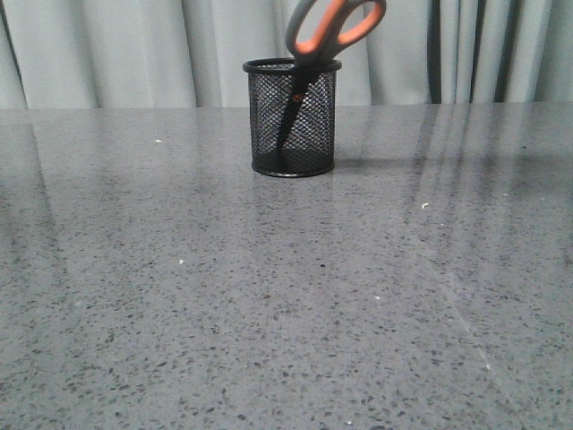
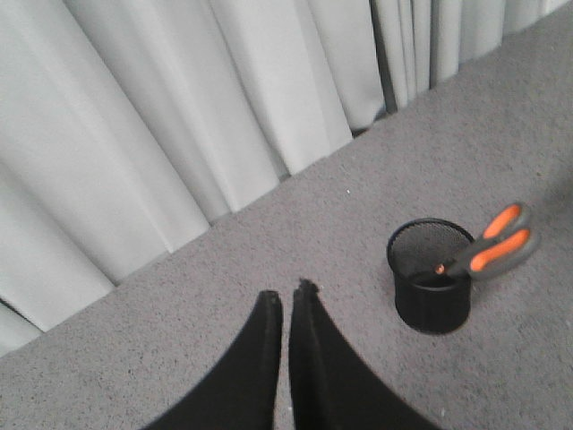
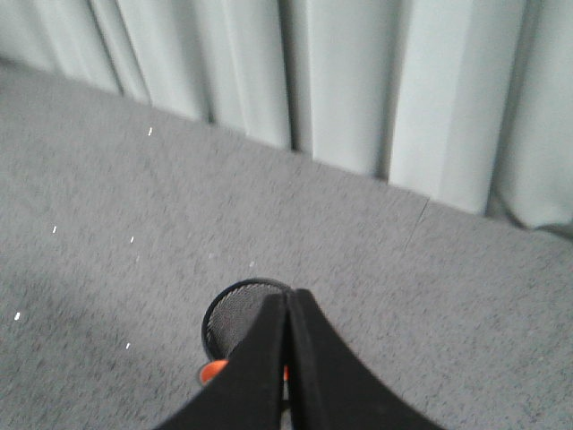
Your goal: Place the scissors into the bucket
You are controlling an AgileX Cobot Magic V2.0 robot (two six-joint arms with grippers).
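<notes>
The scissors (image 1: pixel 331 27) stand in the black mesh bucket (image 1: pixel 293 125) at the back middle of the table, blades down and grey-orange handles leaning out over its right rim. Neither gripper shows in the front view. In the left wrist view the bucket (image 2: pixel 431 278) and scissors (image 2: pixel 501 246) lie well to the side of my left gripper (image 2: pixel 286 291), which is shut and empty. My right gripper (image 3: pixel 288 294) is shut and empty, held high above the bucket (image 3: pixel 235 313). A bit of the scissors' orange handle (image 3: pixel 213 370) shows beside its fingers.
A grey speckled table (image 1: pixel 286 296) runs back to pale curtains (image 1: pixel 116 49) close behind the bucket. Nothing else stands on the table apart from a few small white specks.
</notes>
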